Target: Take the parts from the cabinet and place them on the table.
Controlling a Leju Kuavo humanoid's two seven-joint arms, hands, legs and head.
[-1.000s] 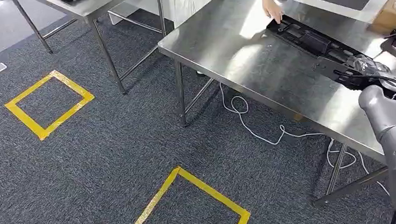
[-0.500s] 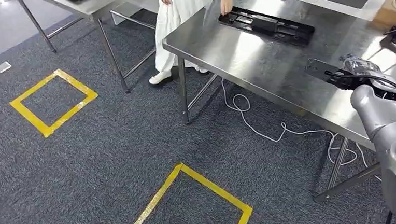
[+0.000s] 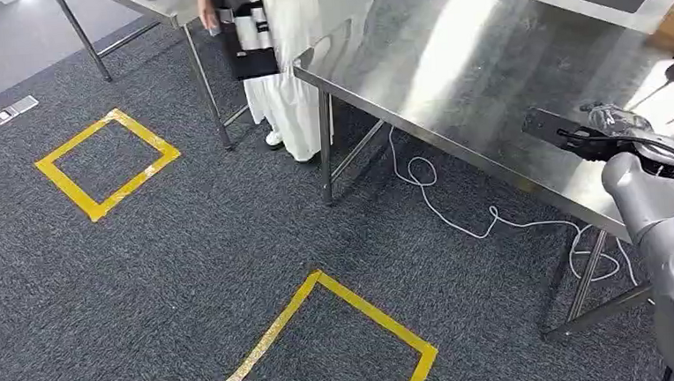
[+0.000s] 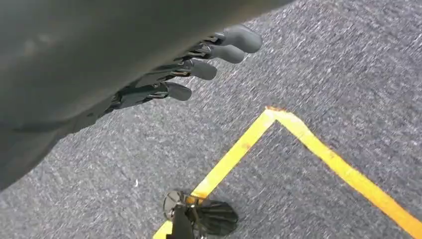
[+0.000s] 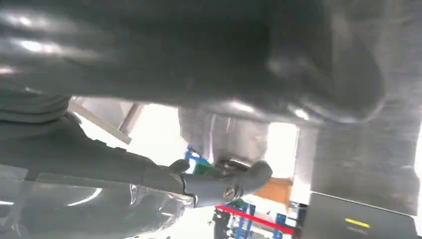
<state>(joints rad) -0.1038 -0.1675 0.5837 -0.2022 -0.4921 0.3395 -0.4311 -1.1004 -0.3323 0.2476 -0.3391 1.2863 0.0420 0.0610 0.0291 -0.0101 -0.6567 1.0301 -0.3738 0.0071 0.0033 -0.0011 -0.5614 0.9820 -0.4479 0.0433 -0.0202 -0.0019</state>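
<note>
Head view: The stainless-steel worktop occupies the upper right. The right hand rests over the near-right area of the worktop, at the end of the silver right arm. A flat black part juts out over the worktop at the front of the right hand; whether the fingers clamp it, or how else it meets the hand, cannot be told. A person in a white garment stands at the far-left corner of the worktop, holding a long black part upright against the body. A white cable trails on the carpet beneath the worktop. Yellow tape squares mark the carpet to the left of the worktop.

Left wrist view: The left hand hangs above the grey carpet. Its fingers are extended, slightly apart, and hold nothing. A yellow tape corner lies on the carpet below the hand.

Right wrist view: The picture is blurred. A grey thumb of the right hand extends over the reflective worktop surface. The finger state cannot be told here.
</note>
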